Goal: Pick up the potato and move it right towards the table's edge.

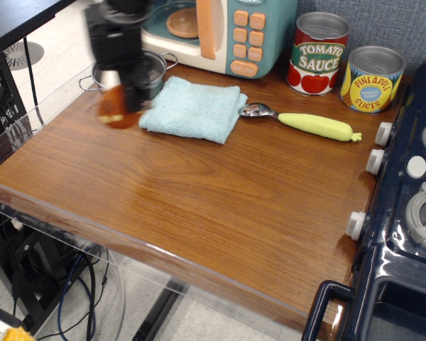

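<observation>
The orange-brown potato (113, 108) hangs in the air above the back left of the wood-grain table (199, 206), blurred by motion. My black gripper (121, 96) is shut on the potato, holding it just left of the light blue cloth (194, 108) and in front of the steel pot (145, 71). The gripper and arm are blurred; the fingertips are partly hidden by the potato.
A toy microwave (220, 32) stands at the back. A tomato sauce can (319, 53) and a pineapple can (371, 78) stand at the back right. A yellow-green handled spoon (305, 122) lies before them. A dark blue toy stove (405, 213) fills the right side.
</observation>
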